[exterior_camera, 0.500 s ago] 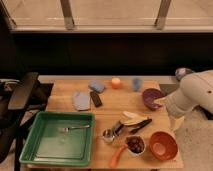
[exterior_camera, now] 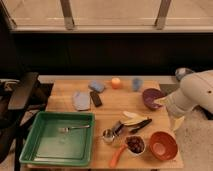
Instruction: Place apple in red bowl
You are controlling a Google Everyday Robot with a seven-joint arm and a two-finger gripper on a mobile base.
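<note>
The apple [exterior_camera: 116,83], a small orange-peach ball, sits at the table's far edge, left of a small blue cup [exterior_camera: 136,83]. The red bowl [exterior_camera: 163,145] stands at the near right corner with nothing showing in it. My white arm [exterior_camera: 194,92] hangs over the table's right side. The gripper [exterior_camera: 175,121] at its lower end points down just off the right edge, above and right of the red bowl and far from the apple. It is open and holds nothing that I can see.
A purple bowl [exterior_camera: 151,97] stands beside the arm. A white bowl of dark fruit [exterior_camera: 135,145], a carrot [exterior_camera: 117,156], a metal cup [exterior_camera: 107,135] and utensils crowd the near middle. A green tray [exterior_camera: 35,150] holding a fork fills the near left. Blue cloths and a black block lie behind it.
</note>
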